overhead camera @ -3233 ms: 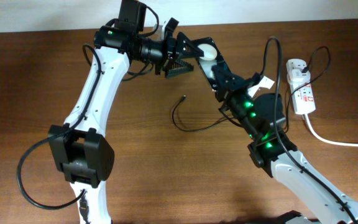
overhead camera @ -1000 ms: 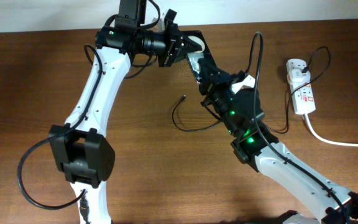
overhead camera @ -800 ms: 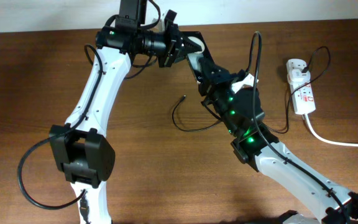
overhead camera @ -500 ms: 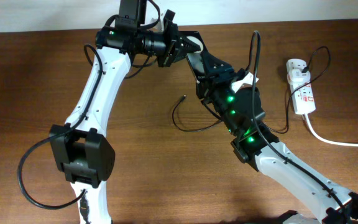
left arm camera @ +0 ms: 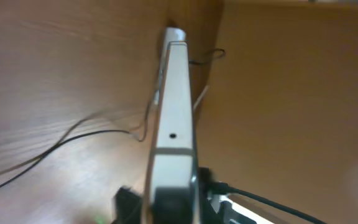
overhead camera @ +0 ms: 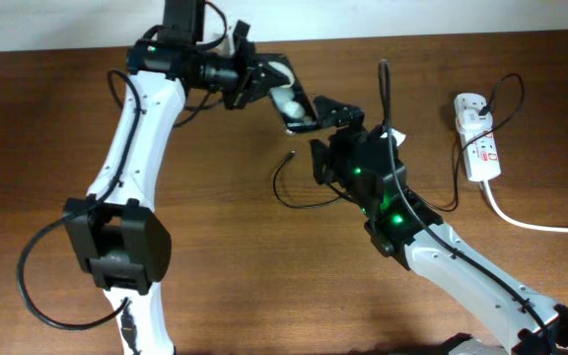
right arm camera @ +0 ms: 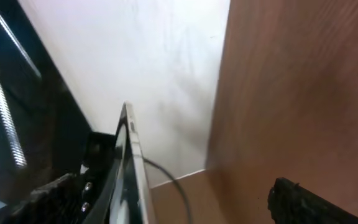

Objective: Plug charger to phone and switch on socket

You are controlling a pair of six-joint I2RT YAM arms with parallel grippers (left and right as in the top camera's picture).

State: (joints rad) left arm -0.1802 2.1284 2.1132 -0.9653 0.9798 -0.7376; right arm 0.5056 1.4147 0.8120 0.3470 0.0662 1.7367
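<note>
"Where is the phone (overhead camera: 294, 106) now?"

"Up in the air, over the back of the desk (overhead camera: 264, 286). The left claw (overhead camera: 274, 92) pinches one end of it tight. A moment ago both claws were on it. Now the right claw (overhead camera: 320, 133) has let go. Its fingers are spread wide, and it is just beside the phone, not touching it."

"Did the phone move?"

"Yes. The left arm has swung it a bit to the left, away from the right arm."

"And the charger (overhead camera: 277, 185)?"

"It lies on the desk in the same loop as before. Its tip is not in the phone. The socket (overhead camera: 481, 148) sits far to the right with its white cord (overhead camera: 531, 225)."

"What do the wrist cameras show?"

"The left one shows the phone (left arm camera: 174, 124) by its thin edge, sticking straight out of the claw. From above you see its face with the white round shapes. The right one shows that thin edge too, and one dark finger (right arm camera: 309, 202) low in the corner."

"How do the arms stand?"

"The left arm reaches far back, then bends to the right. The right arm reaches in from the lower right."
</note>
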